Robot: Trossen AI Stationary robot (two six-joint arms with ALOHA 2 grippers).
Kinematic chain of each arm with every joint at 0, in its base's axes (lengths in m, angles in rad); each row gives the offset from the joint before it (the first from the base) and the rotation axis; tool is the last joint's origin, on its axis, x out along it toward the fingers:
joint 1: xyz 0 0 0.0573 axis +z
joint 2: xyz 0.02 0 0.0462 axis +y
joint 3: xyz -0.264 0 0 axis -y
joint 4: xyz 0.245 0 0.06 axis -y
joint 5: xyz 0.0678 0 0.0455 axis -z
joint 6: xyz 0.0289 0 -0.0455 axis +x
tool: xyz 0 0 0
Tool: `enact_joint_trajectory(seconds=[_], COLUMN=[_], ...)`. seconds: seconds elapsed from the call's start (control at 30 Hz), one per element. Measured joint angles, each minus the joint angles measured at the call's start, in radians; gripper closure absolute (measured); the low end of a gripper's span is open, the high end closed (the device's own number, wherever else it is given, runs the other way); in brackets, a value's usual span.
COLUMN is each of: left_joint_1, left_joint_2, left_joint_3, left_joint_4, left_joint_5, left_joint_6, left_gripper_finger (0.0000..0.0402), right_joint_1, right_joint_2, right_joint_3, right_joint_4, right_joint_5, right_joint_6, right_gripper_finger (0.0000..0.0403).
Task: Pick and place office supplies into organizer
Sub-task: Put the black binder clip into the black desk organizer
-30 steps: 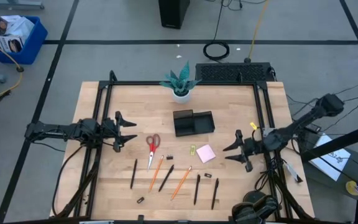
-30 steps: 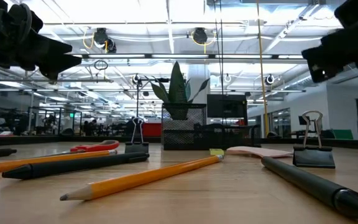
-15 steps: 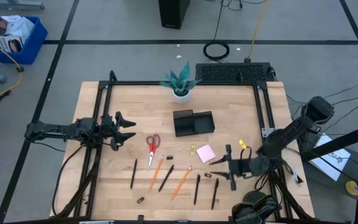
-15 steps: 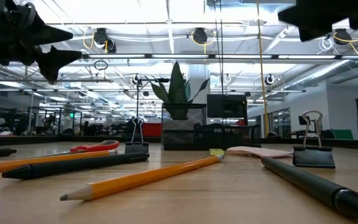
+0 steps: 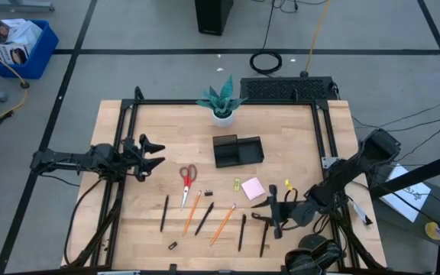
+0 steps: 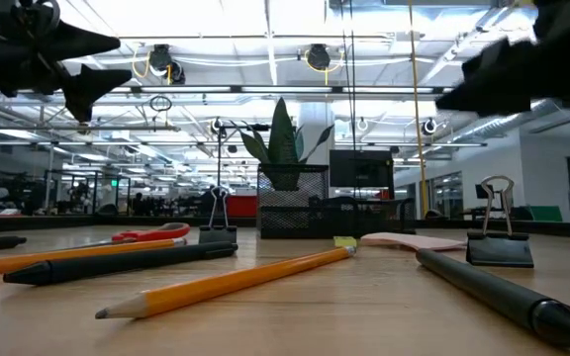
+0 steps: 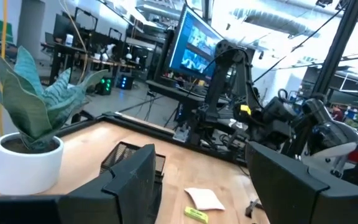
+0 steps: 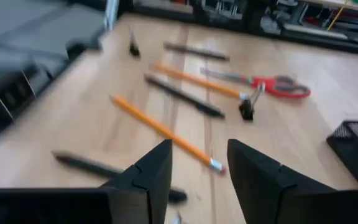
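The black organizer [image 5: 237, 150] stands at mid-table. Nearer lie the red-handled scissors [image 5: 188, 179], a pink sticky-note pad [image 5: 253, 188], orange pencils [image 5: 222, 223], black pens [image 5: 242, 231] and small clips [image 5: 255, 215], all flat on the wood. My right gripper [image 5: 270, 214] hovers open above the pens at the front right; its wrist view shows its fingers [image 8: 148, 180] over a pencil [image 8: 163, 130] and a pen [image 8: 114, 171]. My left gripper [image 5: 155, 155] hangs open at the table's left, clear of everything, and faces the organizer [image 7: 132, 155].
A white pot with a teal plant [image 5: 222, 114] stands behind the organizer at the far edge. A black frame [image 5: 128, 130] runs along the table's sides. Bare wood lies between the left gripper and the scissors.
My right gripper has swung from the table's right side toward the near edge and leftward, sinking a little, and now stands over the pens at the front right. My left gripper has tilted upward, its fingers rising a little. Nothing on the table has moved.
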Motion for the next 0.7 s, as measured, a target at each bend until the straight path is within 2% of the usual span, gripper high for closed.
enact_joint_trajectory(seconds=[0.23, 0.37, 0.47, 0.7], left_joint_1=[0.0, 0.0, 0.0, 0.0], left_joint_2=[0.0, 0.0, 0.0, 0.0], left_joint_3=[0.0, 0.0, 0.0, 0.0], left_joint_4=[-0.031, -0.067, -0.077, -0.077], left_joint_5=[0.0, 0.0, 0.0, 0.0], left_joint_6=[-0.003, -0.014, -0.015, -0.026], left_gripper_finger=[0.0146, 0.0146, 0.0146, 0.0146], right_joint_1=[0.018, 0.043, 0.053, 0.052], right_joint_2=[0.025, 0.025, 0.025, 0.045], right_joint_3=[0.0, 0.0, 0.0, 0.0], right_joint_4=[0.002, -0.042, -0.082, -0.092], right_joint_5=[-0.004, 0.002, 0.047, 0.046], right_joint_6=[0.019, 0.065, 0.09, 0.132], right_gripper_finger=[0.0232, 0.0234, 0.0237, 0.0238])
